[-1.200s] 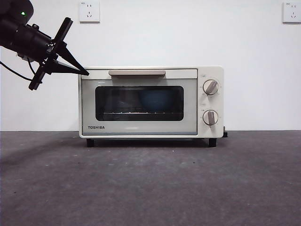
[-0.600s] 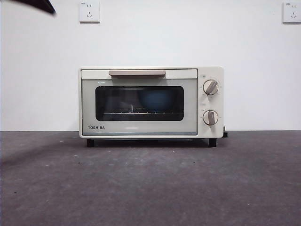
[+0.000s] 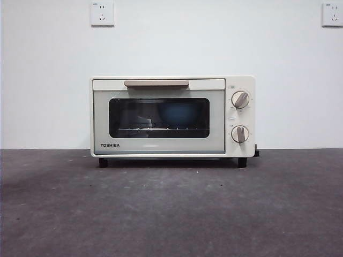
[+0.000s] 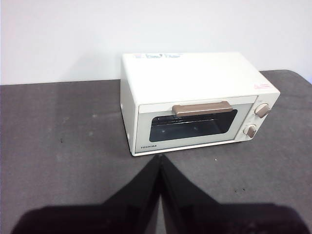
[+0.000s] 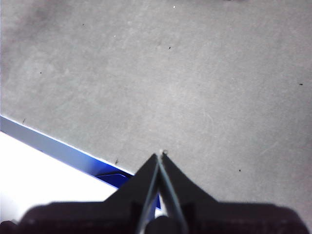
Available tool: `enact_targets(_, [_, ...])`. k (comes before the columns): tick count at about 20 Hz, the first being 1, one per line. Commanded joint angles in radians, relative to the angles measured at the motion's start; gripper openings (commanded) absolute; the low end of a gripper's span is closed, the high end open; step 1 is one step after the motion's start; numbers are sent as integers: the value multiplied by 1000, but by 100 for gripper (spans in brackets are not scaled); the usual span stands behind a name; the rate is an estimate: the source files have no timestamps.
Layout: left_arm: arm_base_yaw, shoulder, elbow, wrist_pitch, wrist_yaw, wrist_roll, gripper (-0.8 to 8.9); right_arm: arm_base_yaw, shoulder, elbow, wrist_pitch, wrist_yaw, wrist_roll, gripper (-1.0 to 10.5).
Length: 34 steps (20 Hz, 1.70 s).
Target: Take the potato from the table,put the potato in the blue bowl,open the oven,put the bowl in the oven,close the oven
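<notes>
Sitting on the table (image 3: 171, 209), the oven (image 3: 172, 116) has its door shut, beige handle (image 3: 156, 83) across the top, 2 knobs (image 3: 239, 99) at its side. Blue bowl (image 3: 177, 113) shows dimly through the dark glass, inside on the rack. Potato can't be made out. Left gripper (image 4: 160, 158) hangs above the table facing the oven front, well apart from it, jaws pressed together, holding nothing. Right gripper (image 5: 160, 155) is over bare table near a blue-edged table border, jaws also together, empty. Neither arm shows in the front view.
</notes>
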Motion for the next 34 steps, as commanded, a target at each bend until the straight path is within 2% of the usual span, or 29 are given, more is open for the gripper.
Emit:
enact_targets(1, [-4,9,0,3,-2,13,-4,0,0,-6,-6,1,7,1])
enact_targets(9, [-6,134,-1,3,-2,15,-4,0,0,-6,-6,1,7,1])
enact_targets(12, [15,138,-34,91,-109,145,-4,0,0,-6,-6,1,7,1])
enact_targets(14, [18,90,-159,274,-99,192,-4,0,0,-6,-7,1,7,1])
enact_targets(17, [74,-72,-501,607,-99,235,-4,0,1,-6,-7,0,7,1])
enact_targets(19, [119,-203,-724,767,-96,230,-4,0,2,-6,-7,1,7,1])
enact_targets(21, [157,-333,-917,850,-44,219,-4,0,2,-6,-7,1,7,1])
enact_targets(24, [202,-474,-1086,855,21,218,-4,0,2,-6,-7,1,7,1])
enact_targets(27, [236,-592,-1215,856,103,177,-4,0,2,-6,-8,1,7,1])
enact_targets(30, [245,-727,-1334,856,103,171,-4,0,2,-6,-8,1,7,1])
enact_targets(31, [245,-774,-1335,778,95,183,-4,0,2,-6,-8,1,7,1])
enact_targets(34, [248,-770,-1335,739,35,187,-4,0,2,-6,-8,1,7,1])
